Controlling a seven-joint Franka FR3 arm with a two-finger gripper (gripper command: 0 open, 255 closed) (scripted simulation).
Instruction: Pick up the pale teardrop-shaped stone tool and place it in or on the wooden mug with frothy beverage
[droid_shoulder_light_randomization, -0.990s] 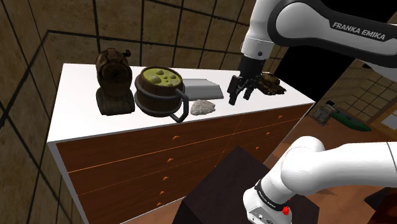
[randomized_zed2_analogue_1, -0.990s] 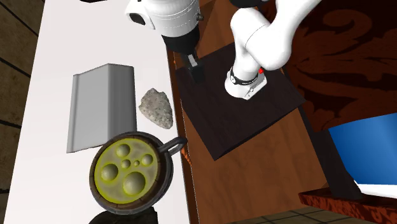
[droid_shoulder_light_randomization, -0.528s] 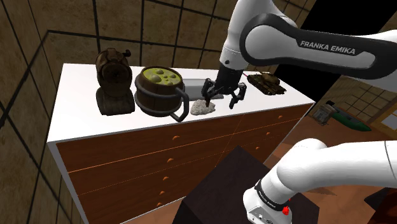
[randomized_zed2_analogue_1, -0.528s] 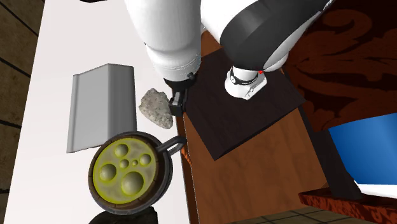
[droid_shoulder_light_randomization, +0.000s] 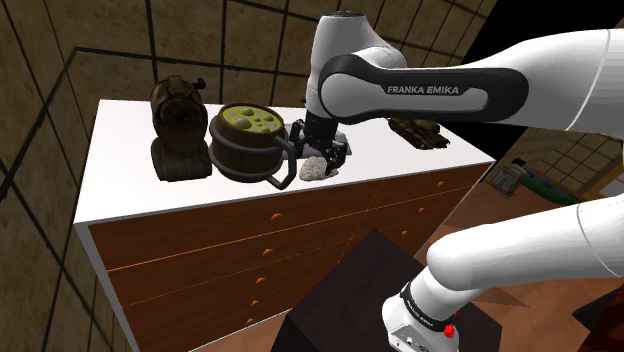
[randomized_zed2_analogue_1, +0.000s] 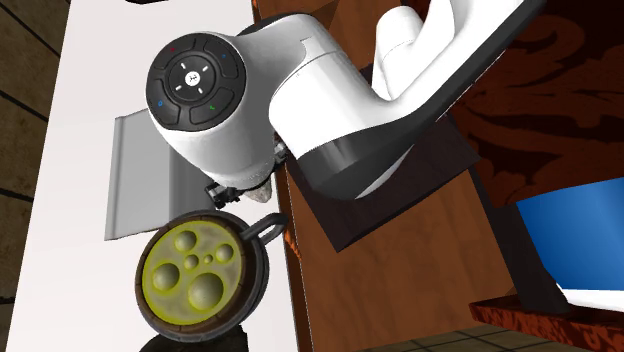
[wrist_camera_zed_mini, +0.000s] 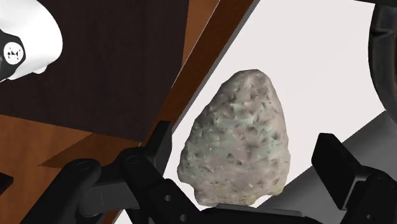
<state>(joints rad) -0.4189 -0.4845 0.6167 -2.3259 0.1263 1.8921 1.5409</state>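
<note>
Note that the gripper (droid_shoulder_light_randomization: 320, 150) has travelled left, from beside the small brown model (droid_shoulder_light_randomization: 418, 130) at the shoulder view's right to the pale stone (droid_shoulder_light_randomization: 316, 171) next to the wooden mug (droid_shoulder_light_randomization: 246, 140). It has also come down: its spread fingers now flank the stone, clear of it on both sides. In the second exterior view, the arm (randomized_zed2_analogue_1: 300, 110) now covers the stone.

My gripper (wrist_camera_zed_mini: 247, 139): all black. Stone tool (wrist_camera_zed_mini: 236, 137): pale grey with greenish mottling, pitted. Mug (droid_shoulder_light_randomization: 238, 155): dark brown staves, yellow-green bubbled froth. Counter top (droid_shoulder_light_randomization: 130, 180): white. Drawer fronts (droid_shoulder_light_randomization: 230, 255): reddish brown, orange knobs.
</note>
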